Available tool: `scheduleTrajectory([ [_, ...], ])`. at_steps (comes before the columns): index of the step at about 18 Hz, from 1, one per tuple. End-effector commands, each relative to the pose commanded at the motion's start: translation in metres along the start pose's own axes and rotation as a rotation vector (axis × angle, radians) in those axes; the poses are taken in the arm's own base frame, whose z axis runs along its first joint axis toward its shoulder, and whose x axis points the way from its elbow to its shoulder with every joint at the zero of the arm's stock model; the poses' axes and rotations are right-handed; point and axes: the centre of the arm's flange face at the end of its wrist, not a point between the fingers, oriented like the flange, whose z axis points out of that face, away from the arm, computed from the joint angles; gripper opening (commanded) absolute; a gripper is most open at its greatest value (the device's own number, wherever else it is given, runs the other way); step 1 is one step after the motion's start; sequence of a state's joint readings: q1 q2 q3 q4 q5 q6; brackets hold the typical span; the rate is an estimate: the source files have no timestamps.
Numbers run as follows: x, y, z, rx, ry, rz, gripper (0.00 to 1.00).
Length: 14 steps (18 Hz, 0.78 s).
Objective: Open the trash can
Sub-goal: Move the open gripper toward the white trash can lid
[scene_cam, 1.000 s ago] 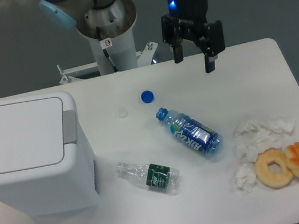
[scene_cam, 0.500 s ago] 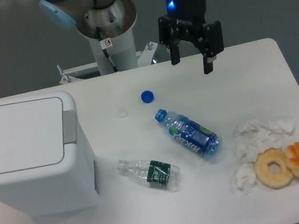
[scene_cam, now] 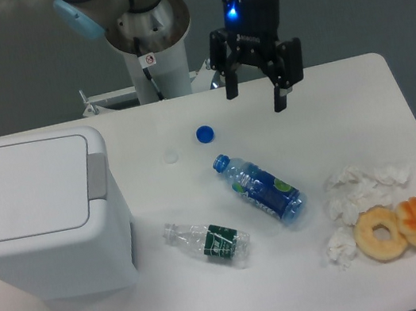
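White trash can (scene_cam: 38, 218) with lid down at the bench's (scene_cam: 346, 115) nine o'clock edge, pincer (scene_cam: 258, 98) spread and empty near twelve o'clock, well apart, the can toward its eight o'clock

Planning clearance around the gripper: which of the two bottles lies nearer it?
The blue-labelled bottle; the clear green-labelled bottle lies farther from the gripper, nearer the trash can.

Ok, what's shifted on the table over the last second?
The pincer, open and empty, slid left toward the trash can, holding nothing. The blue bottle rolled slightly down and left, untouched by the pincer. The trash can's lid is still closed; the clear bottle, blue cap, tissues and donut stayed put.
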<state>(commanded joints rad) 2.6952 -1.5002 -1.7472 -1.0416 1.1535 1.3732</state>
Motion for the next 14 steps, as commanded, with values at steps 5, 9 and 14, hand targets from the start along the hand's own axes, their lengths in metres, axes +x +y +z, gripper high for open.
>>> scheduleTrajectory([
  [5,0.008,-0.015,0.003,0.011,0.012,-0.123,1.0],
  [9,0.008,-0.023,0.001,0.019,0.012,-0.199,1.0],
  [14,0.01,-0.031,0.002,0.088,0.051,-0.414,1.0],
])
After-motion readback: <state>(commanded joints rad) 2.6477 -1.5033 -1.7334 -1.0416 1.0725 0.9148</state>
